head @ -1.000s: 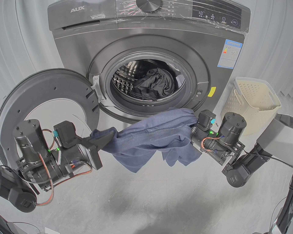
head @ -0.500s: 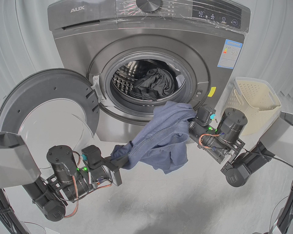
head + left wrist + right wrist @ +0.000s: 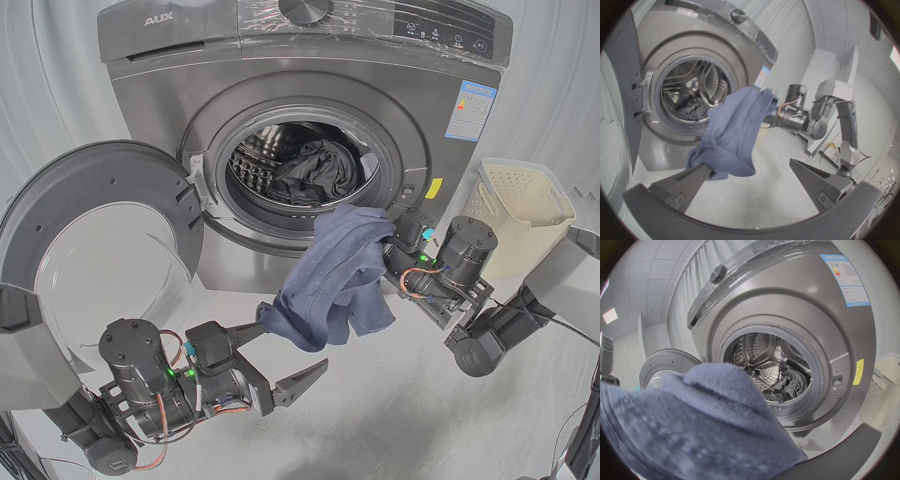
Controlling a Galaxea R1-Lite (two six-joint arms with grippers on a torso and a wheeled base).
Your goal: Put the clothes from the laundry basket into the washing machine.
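The blue garment [image 3: 337, 269] hangs from the right gripper [image 3: 385, 242], fingers closed on it, before the washing machine [image 3: 156, 94] opening. The left wrist view shows the left gripper [image 3: 749, 165] with fingers spread wide, the garment's tail resting on one.

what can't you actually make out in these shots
- Bottom of the laundry basket: its own front wall hides it in the head view and the picture's edge cuts it off in the right wrist view, so any clothes left inside are unseen.
- Grip of the right pincer: the blue garment folds over it in the head and right wrist views.
- Under the dark clothes in the washing machine: covered in every view.
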